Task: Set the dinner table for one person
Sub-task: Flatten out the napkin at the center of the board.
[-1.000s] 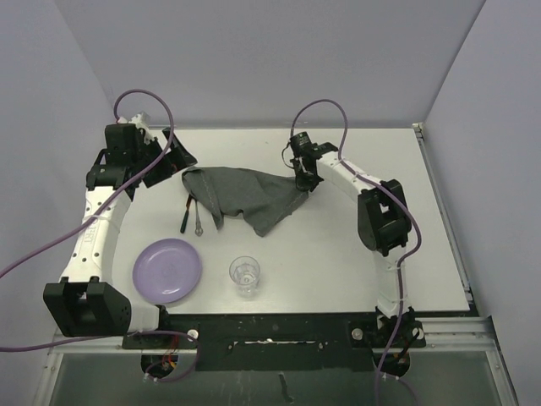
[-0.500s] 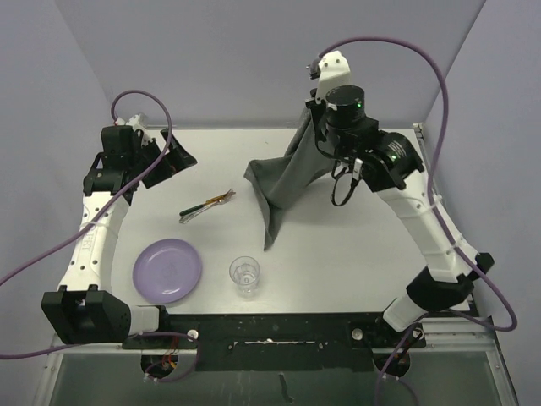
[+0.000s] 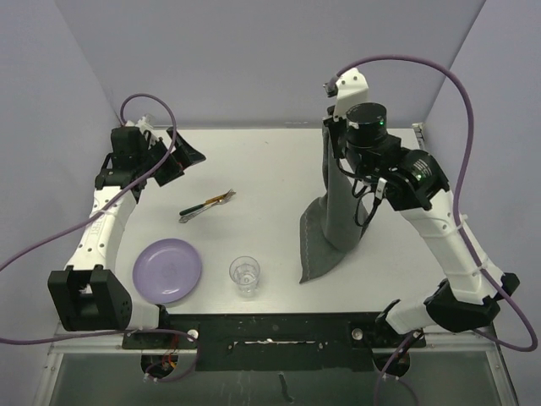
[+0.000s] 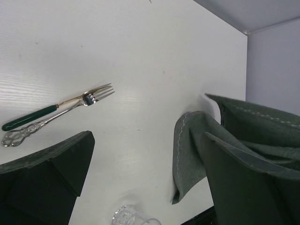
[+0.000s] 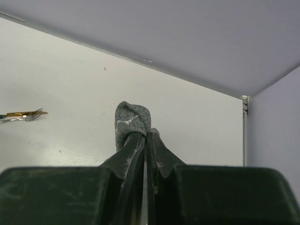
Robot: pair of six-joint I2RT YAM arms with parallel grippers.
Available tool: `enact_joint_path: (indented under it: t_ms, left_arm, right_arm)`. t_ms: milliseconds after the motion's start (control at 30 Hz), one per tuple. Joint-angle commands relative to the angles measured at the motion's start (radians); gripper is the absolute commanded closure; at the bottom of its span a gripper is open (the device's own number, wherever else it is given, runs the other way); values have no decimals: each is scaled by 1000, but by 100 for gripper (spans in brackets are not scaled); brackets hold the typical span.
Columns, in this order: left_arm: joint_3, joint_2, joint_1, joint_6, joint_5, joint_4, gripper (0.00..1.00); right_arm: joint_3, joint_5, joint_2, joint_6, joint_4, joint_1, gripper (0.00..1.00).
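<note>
White dinner table (image 3: 254, 169) lay beneath your right gripper (image 5: 146, 137), which pinched the grey placemat (image 3: 325, 228), hem touching the top; left gripper (image 3: 179, 156) gaped. Lowering slowly while dragging would probably have spread it flat.

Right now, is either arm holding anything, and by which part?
The right pincer is shut on the grey placemat, pinching a bunched fold at its top. The left pincer is open and empty.
</note>
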Motion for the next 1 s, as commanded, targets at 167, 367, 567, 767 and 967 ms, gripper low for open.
enact_joint_path:
  t_ms: [167,367,567,767,967]
  left_arm:
    - [-60,62,3,-88,137,247,2]
    - [-6,102,2,-81,150,243,2]
    - [24,126,0,-73,144,227,2]
    - [30,121,-3,-58,121,201,2]
    - [19,106,-12,-57,124,213,2]
  right_arm:
    - [36,37,165,15,59,-171,100]
    - [154,165,306,13,31,-258,100]
    - [335,311,452,-57,33,-308,100]
    - [364,513,531,-201,147,-316,100]
    - [242,661,562,-416,377,-321,100]
